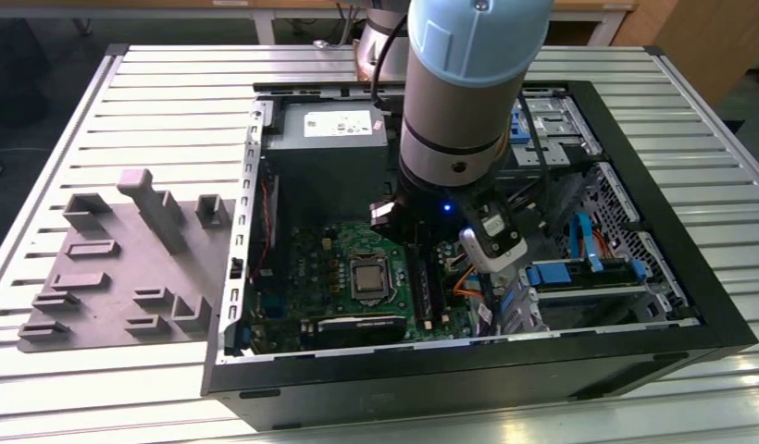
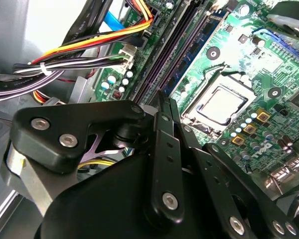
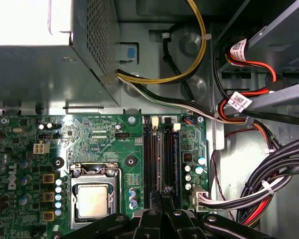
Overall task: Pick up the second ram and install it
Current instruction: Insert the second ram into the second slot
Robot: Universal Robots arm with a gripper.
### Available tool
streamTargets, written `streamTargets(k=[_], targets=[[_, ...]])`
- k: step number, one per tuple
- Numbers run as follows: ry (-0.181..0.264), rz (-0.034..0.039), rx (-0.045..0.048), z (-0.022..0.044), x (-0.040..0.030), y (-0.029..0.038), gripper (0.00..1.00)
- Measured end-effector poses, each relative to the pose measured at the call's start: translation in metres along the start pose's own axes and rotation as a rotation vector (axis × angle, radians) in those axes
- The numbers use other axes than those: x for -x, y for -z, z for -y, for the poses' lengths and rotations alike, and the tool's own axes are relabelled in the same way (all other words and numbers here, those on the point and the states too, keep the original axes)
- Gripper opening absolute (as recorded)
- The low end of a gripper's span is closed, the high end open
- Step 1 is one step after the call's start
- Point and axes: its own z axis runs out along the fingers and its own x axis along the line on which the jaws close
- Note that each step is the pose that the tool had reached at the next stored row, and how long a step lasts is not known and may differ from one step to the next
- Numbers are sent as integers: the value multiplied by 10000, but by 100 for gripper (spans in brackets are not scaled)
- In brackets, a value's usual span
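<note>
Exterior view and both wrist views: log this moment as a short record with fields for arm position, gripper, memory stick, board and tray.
arm position: reaching down into the open computer case, above the green board
gripper: gripper closed on a thin dark memory stick, over the long black slots
memory stick: held edge-on, lined up along the slots; whether it is seated cannot be told
board: processor socket beside the slots
tray: grey plastic tray on the table at the exterior view's left, outside the case

Legible text: "DELL" on the board — white labels (image 3: 237, 101) unreadable.
</note>
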Motion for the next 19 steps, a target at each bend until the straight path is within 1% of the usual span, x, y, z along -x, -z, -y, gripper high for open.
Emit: streamTargets(k=[19], targets=[[0, 0, 1, 2, -3, -27, 11]])
